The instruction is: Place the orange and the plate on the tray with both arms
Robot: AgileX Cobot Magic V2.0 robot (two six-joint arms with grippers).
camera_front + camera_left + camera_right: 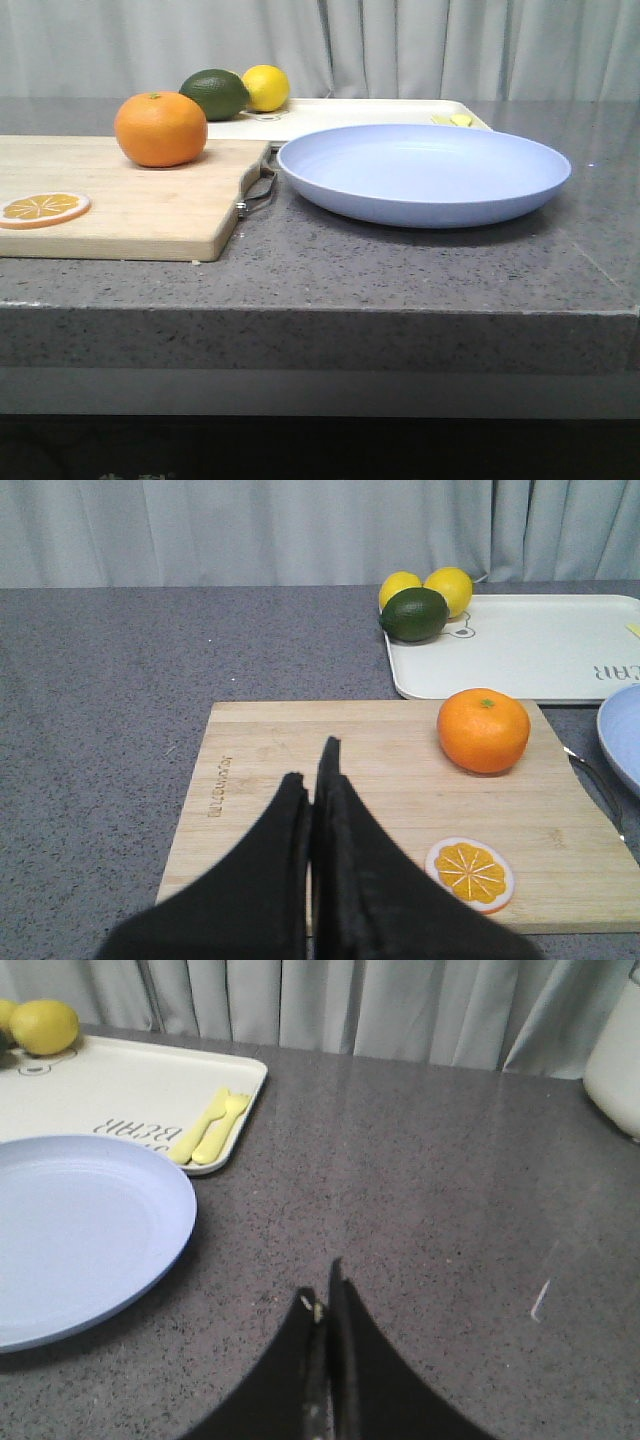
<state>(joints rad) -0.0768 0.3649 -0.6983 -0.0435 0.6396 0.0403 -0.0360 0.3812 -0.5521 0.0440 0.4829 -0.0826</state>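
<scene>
The left gripper [318, 780] is held above the near part of the wooden cutting board [300, 770], fingers pressed together on nothing; the right gripper [324, 1295] is poised likewise over bare counter beside the plate [70, 1230]. The orange [160, 128] rests on the board, the plate on the grey speckled countertop [400, 270] before the tray [340, 115], which carries a lemon [266, 87] and a dark green fruit [215, 93]; pale curtains [400, 45] close the background.

Dark grey speckled stone tabletop [420, 270], thick slab with a squared front edge; surface faintly glossy, carrying soft pale reflections. Pale grey pleated fabric curtain [450, 45] hanging along the tabletop's far edge, spanning the full width. Below the front edge: dark, unlit space. Lighting even, diffuse, shadows soft.
</scene>
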